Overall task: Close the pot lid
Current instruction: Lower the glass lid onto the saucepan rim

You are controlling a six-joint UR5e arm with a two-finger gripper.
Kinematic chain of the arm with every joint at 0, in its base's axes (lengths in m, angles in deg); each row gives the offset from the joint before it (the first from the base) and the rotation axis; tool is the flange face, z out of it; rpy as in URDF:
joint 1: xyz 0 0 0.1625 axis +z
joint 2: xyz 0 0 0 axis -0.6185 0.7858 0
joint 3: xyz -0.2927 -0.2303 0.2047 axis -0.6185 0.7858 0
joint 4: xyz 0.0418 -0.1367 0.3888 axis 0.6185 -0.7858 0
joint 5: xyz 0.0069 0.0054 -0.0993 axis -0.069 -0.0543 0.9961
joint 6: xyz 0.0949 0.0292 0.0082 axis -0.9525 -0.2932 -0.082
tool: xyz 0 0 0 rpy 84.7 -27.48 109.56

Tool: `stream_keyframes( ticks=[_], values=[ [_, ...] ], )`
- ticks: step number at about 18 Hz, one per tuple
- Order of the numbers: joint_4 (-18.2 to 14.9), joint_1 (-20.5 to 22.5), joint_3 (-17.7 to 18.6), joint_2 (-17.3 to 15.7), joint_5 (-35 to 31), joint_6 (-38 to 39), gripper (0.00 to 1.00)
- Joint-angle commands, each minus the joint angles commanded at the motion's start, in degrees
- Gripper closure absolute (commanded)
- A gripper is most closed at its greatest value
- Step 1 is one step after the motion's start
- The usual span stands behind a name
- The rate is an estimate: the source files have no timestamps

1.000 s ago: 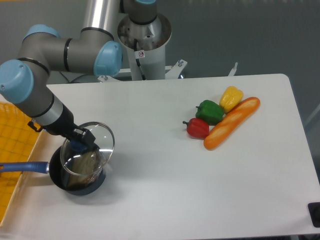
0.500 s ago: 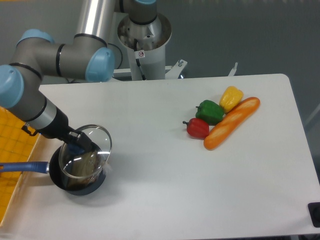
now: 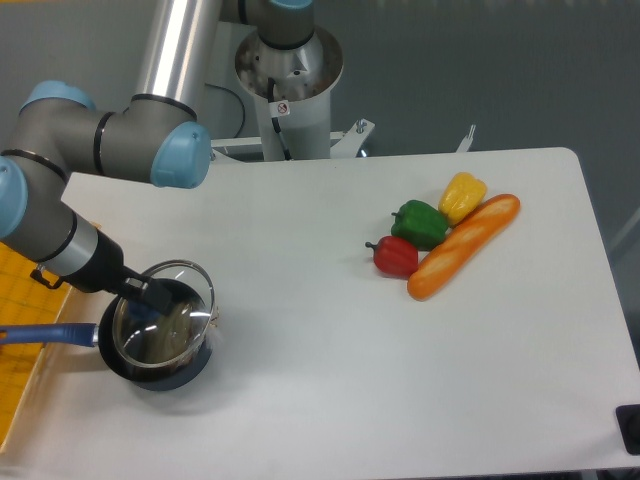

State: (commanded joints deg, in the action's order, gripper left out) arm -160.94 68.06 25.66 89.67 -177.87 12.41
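Note:
The small black pot (image 3: 160,372) stands at the table's front left, its long blue handle (image 3: 45,334) pointing left over the yellow tray. The round glass lid (image 3: 170,325) with a thin metal rim hangs tilted over the pot's mouth, its left side low near the rim and its far right edge raised. My gripper (image 3: 146,297) is shut on the lid's blue knob, which its dark fingers mostly hide. The lid covers nearly the whole opening as seen from the camera.
A yellow mesh tray (image 3: 25,300) lies at the left table edge. A green pepper (image 3: 419,222), red pepper (image 3: 395,256), yellow pepper (image 3: 462,195) and an orange baguette (image 3: 464,245) lie at the right. The robot base (image 3: 288,80) stands at the back.
My gripper has moved left and down with the lid. The lid has tipped flatter and now sits lower over the pot. The pot has not moved.

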Motion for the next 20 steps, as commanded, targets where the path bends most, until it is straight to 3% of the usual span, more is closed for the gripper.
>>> stream_keyframes(
  ticks=[20],
  values=[
    [1.06,-1.14,0.18,2.46,-2.03,1.85,0.52]
  ],
)
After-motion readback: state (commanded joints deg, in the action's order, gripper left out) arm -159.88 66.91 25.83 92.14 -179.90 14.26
